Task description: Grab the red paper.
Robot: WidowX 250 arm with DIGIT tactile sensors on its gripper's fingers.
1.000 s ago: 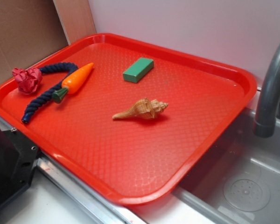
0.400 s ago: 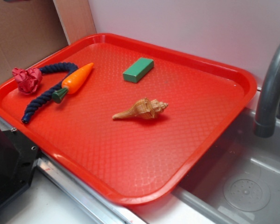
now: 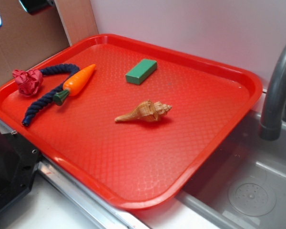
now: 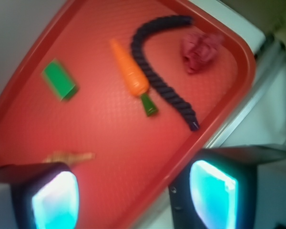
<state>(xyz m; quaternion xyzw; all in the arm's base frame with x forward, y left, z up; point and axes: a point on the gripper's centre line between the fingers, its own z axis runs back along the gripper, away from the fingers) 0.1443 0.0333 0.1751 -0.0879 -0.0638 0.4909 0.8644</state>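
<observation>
In the exterior view, the red paper [image 3: 28, 81] sits at the left corner of the red tray [image 3: 200, 157], touching the dark blue rope [image 3: 45, 98]; the orange carrot [image 3: 77, 82], green block [image 3: 141, 71] and seashell [image 3: 144, 112] follow rightward. In the wrist view the gripper [image 4: 133, 198] hangs open at the bottom of the frame, empty, high above the tray, the paper [image 4: 201, 50] at upper right.
</observation>
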